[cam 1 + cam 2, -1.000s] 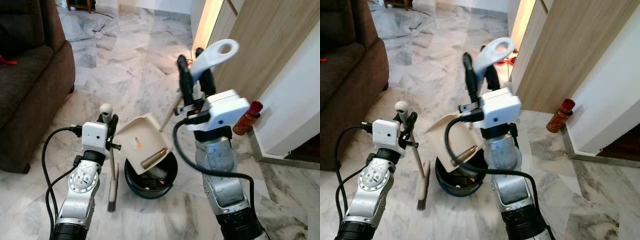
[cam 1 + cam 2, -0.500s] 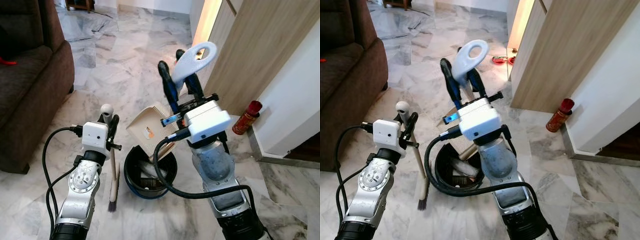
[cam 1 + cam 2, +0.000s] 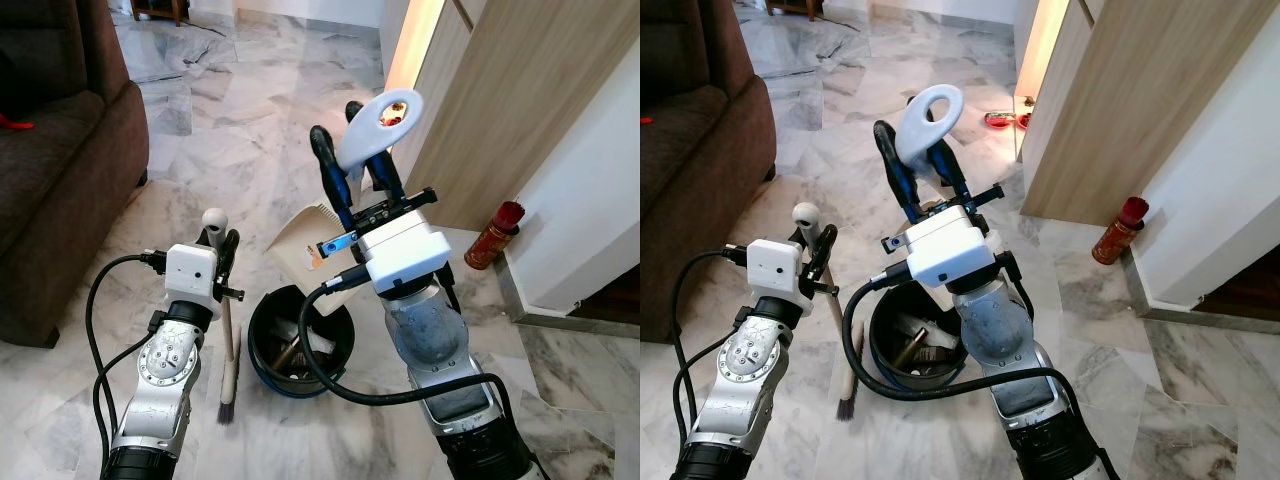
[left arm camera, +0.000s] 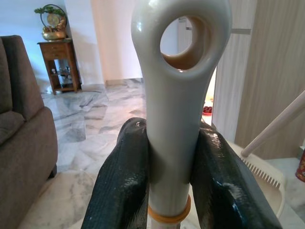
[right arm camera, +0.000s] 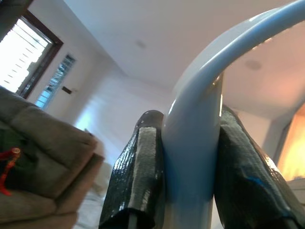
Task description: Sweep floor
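Observation:
My left gripper (image 3: pixel 217 241) is shut on the cream handle of a small brush (image 3: pixel 227 350). The brush stands upright with its dark bristles (image 3: pixel 225 407) on the marble floor, left of a black bucket (image 3: pixel 262 368). In the left wrist view both fingers (image 4: pixel 124 186) clamp the looped handle (image 4: pixel 178 95). My right gripper (image 3: pixel 350 160) is shut on the white looped handle (image 3: pixel 382 120) of a cream dustpan (image 3: pixel 303 238). The dustpan is tipped steeply over the bucket. A brass tube (image 3: pixel 288 353) and other litter lie inside the bucket.
A brown sofa (image 3: pixel 60 160) stands at the left. A wooden panel (image 3: pixel 520 90) and a white wall close the right side, with a red can (image 3: pixel 495 236) at their foot. Red bowls (image 3: pixel 1002 120) sit on the floor by the panel. Open marble floor stretches ahead.
My right arm has swung left and tipped the dustpan up steeper. The brass tube has slid off the pan into the bucket. The left arm and brush have stayed still.

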